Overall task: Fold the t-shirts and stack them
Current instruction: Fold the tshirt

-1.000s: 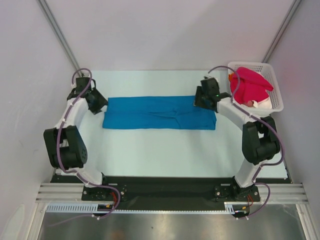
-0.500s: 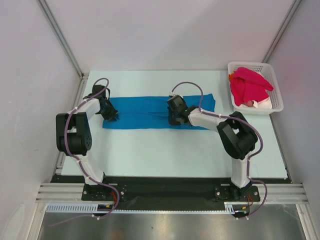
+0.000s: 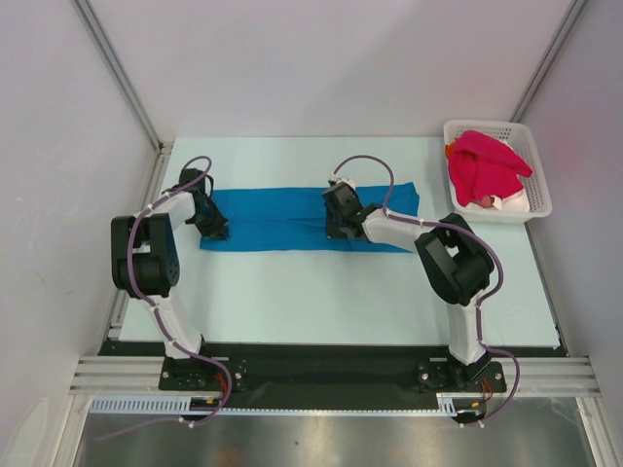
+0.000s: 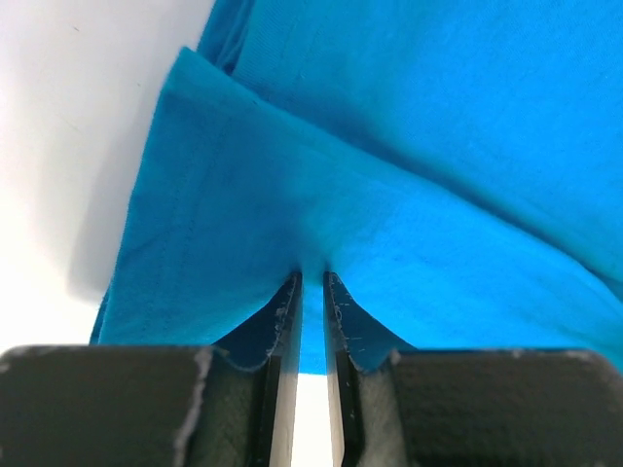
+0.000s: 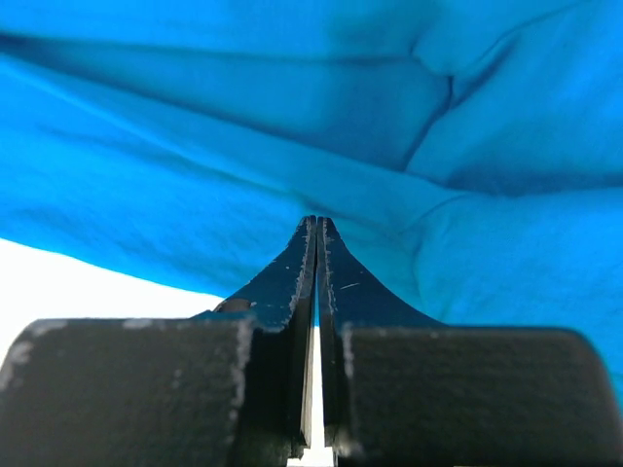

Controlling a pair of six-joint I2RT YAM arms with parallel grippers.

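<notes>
Having swung in to the middle of the blue t-shirt (image 3: 282,216) spread on the table (image 3: 292,292), the right gripper (image 3: 336,230) pinches cloth while the left gripper (image 3: 218,231) clamps the left hem, readying a fold

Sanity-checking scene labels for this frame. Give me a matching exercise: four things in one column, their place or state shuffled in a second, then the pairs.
Things:
1. blue t-shirt
2. pink t-shirt
3. left end effector
4. right end effector

Places or states:
A. shut on cloth near the middle of the strip
B. heaped in the basket at the far right corner
C. lying as a long strip on the table
D. shut on cloth at the strip's left end

Pairs: 1-C, 2-B, 3-D, 4-A
</notes>
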